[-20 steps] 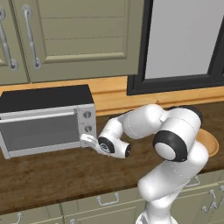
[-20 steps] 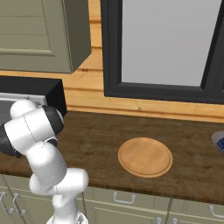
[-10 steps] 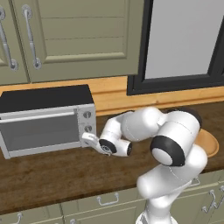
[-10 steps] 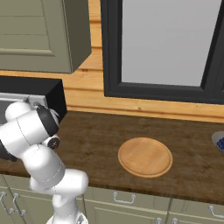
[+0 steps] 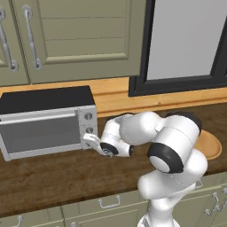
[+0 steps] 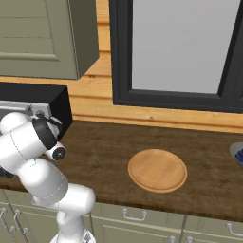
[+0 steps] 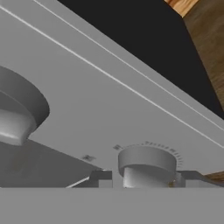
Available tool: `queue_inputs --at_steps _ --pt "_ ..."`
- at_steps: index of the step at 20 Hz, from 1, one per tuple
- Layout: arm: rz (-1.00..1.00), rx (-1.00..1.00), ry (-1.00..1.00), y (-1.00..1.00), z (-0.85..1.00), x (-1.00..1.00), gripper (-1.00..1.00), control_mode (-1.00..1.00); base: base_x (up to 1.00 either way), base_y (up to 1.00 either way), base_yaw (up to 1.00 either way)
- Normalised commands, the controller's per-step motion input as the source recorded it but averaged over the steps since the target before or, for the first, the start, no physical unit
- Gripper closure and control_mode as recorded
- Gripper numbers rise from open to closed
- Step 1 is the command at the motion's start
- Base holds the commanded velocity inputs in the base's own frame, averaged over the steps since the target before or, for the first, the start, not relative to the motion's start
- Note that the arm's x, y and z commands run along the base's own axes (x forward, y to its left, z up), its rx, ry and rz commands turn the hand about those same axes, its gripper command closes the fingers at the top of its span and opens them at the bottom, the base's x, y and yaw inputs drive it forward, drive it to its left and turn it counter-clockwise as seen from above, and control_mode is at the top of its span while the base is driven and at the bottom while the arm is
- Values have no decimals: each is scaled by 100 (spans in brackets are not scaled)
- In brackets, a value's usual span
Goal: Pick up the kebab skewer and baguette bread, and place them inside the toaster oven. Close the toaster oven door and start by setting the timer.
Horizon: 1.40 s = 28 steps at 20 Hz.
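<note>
The toaster oven (image 5: 44,103) stands at the counter's left, a silver box with a black top. The toaster oven door (image 5: 42,134) is up and shut, and nothing shows through its grey glass. The kebab skewer and baguette bread are out of view. My gripper (image 5: 91,141) is pressed up to the lowest of the knobs in the oven's right column. In the hand view my gripper (image 7: 144,177) straddles that knob (image 7: 146,162), a fingertip (image 7: 101,176) on each side with slim gaps left. The oven's black side (image 6: 52,107) shows behind my arm.
A round wooden plate (image 6: 157,170) lies bare on the dark wooden counter to the right, also seen past my elbow (image 5: 212,146). A bowl's rim (image 6: 238,154) peeks in at the far right. Wall cabinets hang above the oven, and a dark-framed window is behind.
The fingers have drawn slightly closer around the bottom knob. The arm's elbow has shifted a little, and the oven and plate have stayed put.
</note>
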Motion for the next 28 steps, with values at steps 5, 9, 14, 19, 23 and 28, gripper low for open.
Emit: queue_inputs --at_steps 5,9,14,19,23,28 --pt "0 7 6 -13 0 0 100 -100 0 0 0" --pt "0 26 24 -16 0 -13 100 -100 0 0 0" --pt "2 65 31 -22 0 -28 100 -100 0 0 0" --pt "12 79 35 -29 -7 -49 100 -100 0 0 0" --pt "18 86 27 -32 -31 -52 100 -100 0 0 0" --pt "0 -13 2 38 -59 15 100 -100 0 0 0"
